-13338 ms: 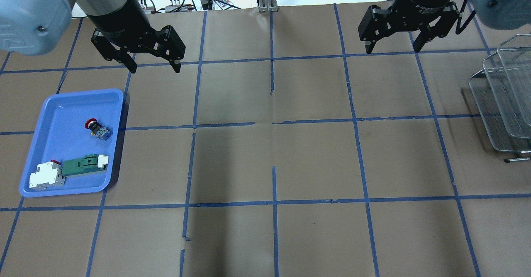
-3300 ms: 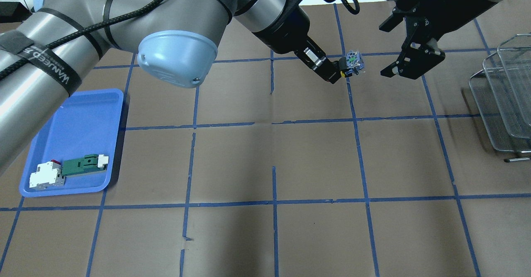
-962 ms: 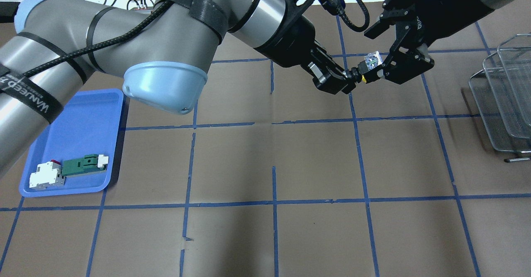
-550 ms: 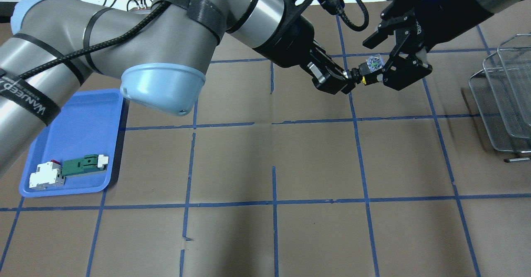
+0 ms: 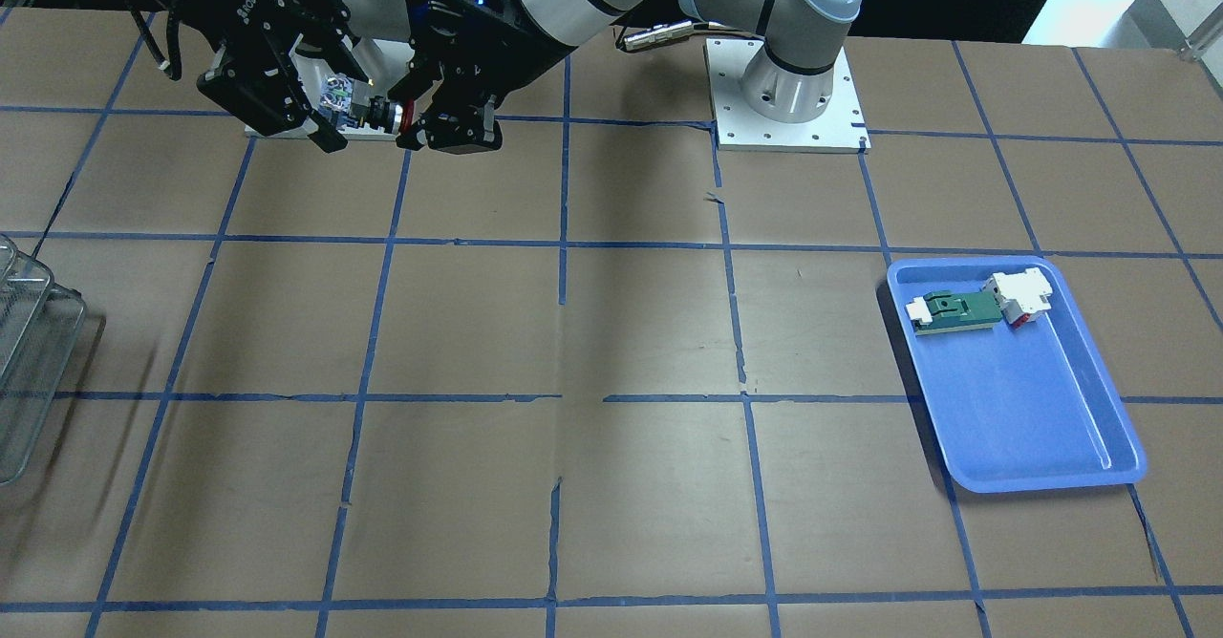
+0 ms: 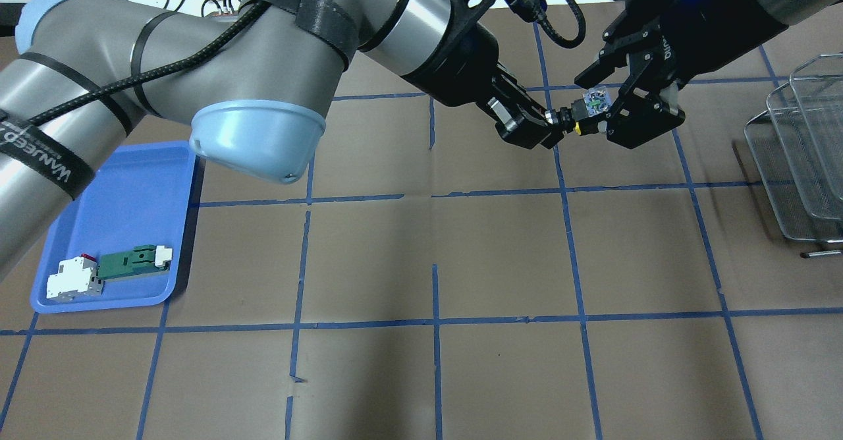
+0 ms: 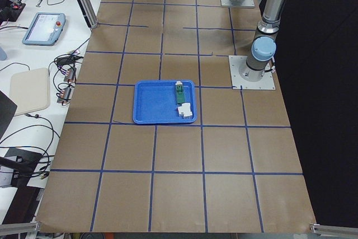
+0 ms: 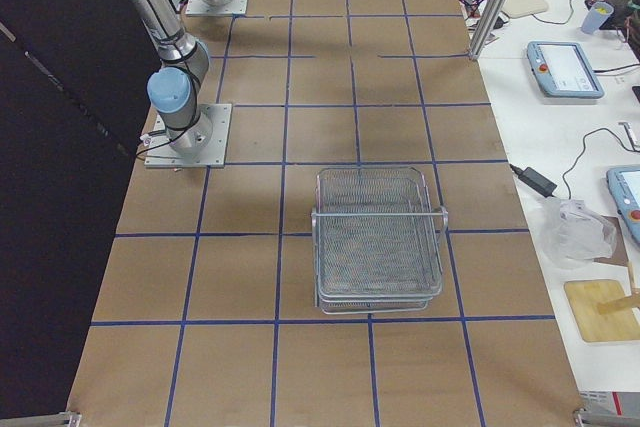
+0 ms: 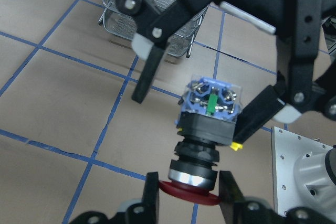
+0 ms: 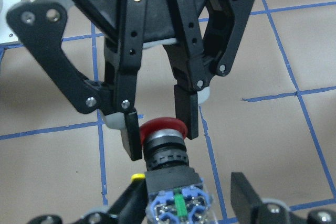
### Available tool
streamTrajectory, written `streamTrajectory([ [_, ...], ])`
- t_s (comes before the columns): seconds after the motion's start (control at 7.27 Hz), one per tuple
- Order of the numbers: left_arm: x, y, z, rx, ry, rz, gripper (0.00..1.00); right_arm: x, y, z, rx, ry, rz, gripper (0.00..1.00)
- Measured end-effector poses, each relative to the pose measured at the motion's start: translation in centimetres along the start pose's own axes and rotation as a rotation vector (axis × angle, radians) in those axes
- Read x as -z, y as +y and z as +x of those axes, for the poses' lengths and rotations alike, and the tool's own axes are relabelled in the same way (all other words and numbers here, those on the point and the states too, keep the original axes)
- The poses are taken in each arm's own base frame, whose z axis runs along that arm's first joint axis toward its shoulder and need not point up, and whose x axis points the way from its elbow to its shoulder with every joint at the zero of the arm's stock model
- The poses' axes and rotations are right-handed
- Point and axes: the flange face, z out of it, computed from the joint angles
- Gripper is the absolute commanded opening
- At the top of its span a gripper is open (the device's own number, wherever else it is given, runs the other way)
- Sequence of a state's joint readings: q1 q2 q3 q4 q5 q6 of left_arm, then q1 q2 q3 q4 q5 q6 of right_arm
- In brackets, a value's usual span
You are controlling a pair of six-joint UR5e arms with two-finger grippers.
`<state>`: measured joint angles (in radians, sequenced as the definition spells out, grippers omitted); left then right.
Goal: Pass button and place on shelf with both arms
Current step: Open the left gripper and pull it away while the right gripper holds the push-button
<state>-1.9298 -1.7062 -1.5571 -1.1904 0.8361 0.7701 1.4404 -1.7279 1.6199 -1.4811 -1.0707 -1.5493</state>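
L gripper point(image 9: 190, 195) clenched on the smooth red mushroom cap of the button point(image 9: 210, 113), held mid-air over the taped brown-paper table point(image 6: 500, 255). Clear bluish block end sits between R gripper point(image 9: 203, 96) fingers, spread wide, unclosed. Wire-mesh shelf point(image 6: 784, 176) well apart at table's right edge, bare paper between.

glossy plastic button point(image 9: 207, 129), metal mesh shelf point(image 8: 378, 247)

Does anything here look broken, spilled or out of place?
Nothing stands out. The button hangs in mid-air, its red cap pinched by the left gripper, with the right gripper open around its block end. Two parts lie in the blue tray.
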Motion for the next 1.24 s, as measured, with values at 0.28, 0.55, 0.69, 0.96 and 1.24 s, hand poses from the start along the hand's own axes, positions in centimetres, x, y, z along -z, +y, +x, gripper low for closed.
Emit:
streamTrajectory([
  [0.28,0.06,-0.03,-0.05,-0.002,-0.005,-0.001,0.0,0.11,-0.06,-0.29,-0.003,-0.005,0.001,0.0],
  [0.55,0.11,-0.14,-0.07,-0.01,-0.012,0.003,0.0,0.48,-0.24,-0.76,0.0,0.001,0.0,0.0],
  [0.69,0.11,-0.17,-0.12,-0.012,-0.015,0.004,0.2,0.48,-0.2,-0.91,-0.003,-0.006,-0.004,0.0],
  [0.96,0.26,-0.37,-0.1,-0.02,-0.023,0.011,0.78,0.42,0.31,-0.84,-0.018,-0.021,-0.021,0.0],
  [1.24,0.53,-0.49,-0.07,-0.005,-0.033,0.013,0.91,0.42,0.71,-0.83,-0.026,-0.024,-0.048,0.0],
])
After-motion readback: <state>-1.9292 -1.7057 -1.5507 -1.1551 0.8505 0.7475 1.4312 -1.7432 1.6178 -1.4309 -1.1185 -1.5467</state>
